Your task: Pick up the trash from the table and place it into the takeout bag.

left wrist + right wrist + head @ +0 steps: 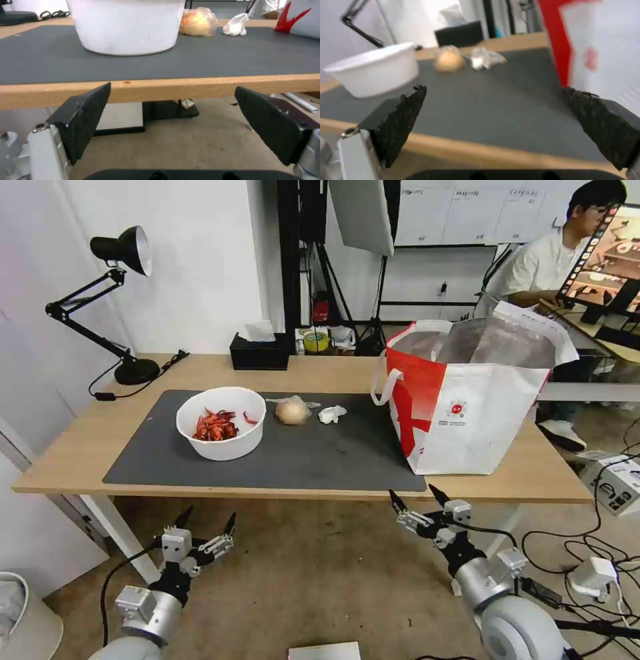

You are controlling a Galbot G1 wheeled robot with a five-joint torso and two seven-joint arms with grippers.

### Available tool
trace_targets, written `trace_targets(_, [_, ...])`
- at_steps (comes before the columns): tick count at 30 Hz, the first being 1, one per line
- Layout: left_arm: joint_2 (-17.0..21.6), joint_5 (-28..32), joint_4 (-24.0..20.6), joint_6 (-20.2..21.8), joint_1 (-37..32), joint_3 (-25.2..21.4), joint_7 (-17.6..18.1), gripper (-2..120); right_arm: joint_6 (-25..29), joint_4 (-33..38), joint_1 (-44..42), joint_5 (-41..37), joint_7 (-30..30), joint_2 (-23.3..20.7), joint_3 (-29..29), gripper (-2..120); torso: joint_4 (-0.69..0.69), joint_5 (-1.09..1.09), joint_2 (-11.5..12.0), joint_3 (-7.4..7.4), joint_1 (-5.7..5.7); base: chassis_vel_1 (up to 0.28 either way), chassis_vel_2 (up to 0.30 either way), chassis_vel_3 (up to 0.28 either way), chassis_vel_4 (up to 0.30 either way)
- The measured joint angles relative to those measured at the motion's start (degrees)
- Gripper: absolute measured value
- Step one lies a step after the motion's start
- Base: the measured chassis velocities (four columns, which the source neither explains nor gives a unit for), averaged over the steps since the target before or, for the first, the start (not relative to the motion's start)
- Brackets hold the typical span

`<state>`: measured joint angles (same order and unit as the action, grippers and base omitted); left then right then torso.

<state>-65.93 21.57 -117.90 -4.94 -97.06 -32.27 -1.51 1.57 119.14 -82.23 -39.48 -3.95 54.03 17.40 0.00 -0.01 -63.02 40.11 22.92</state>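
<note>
On the dark grey mat of the table [80,460] stands a white bowl [221,423] [126,25] [375,72] holding red crayfish shells. To its right lie a beige wrapped ball [292,411] [197,22] [449,60] and a crumpled white tissue [331,413] [236,25] [485,58]. The white and red takeout bag [467,400] [603,47] stands open at the table's right end. My left gripper [208,519] [171,100] hangs open below the front edge, under the bowl. My right gripper [417,495] [493,97] is open just before the edge, near the bag's left corner.
A black tissue box [260,351] [460,35] sits at the table's back edge. A black desk lamp [113,300] stands at the back left with its cable. Cables and equipment lie on the floor at the right.
</note>
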Motion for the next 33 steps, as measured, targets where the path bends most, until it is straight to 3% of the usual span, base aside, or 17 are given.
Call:
trace_targets(6, [-0.1,-0.25,-1.71,0.15,0.16,-0.04,0.27,100,-4.23,-2.18,11.72,-2.52,-2.02,-2.25,-6.83,100,0.0,0.01,0.0,0.0,0.0,0.0,0.0,0.0,0.0])
trace_targets(13, [-1.14,-0.37,-4.54,1.03,-0.8,-0.97,0.42,100,-8.83,-11.27,34.25,-10.91,-7.19,-2.16,-22.16,100,0.02,0.01,0.0,0.0,0.01,0.0,0.0,0.0,0.0])
trace_targets(17, [-1.74,-0.74,-4.82,1.04,-1.27,-1.13,0.43,100,-9.96,-13.43,38.37,-12.46,-9.07,-1.15,-25.5,100,0.0,0.01,0.0,0.0,0.01,0.0,0.0,0.0,0.0])
trace_targets(25, [-3.69,-2.34,-5.61,0.46,-3.52,-2.72,0.43,100,-15.28,-24.65,54.54,-13.82,-20.69,7.07,-34.87,100,0.01,0.0,0.01,0.0,0.01,0.0,0.0,0.0,0.0])
trace_targets(33, [-4.66,-4.24,-5.71,-0.27,-4.63,-3.29,0.44,100,-20.33,-31.32,59.69,-14.14,-26.77,12.07,-38.08,100,0.0,0.0,0.0,0.0,0.01,0.0,0.0,0.0,0.0])
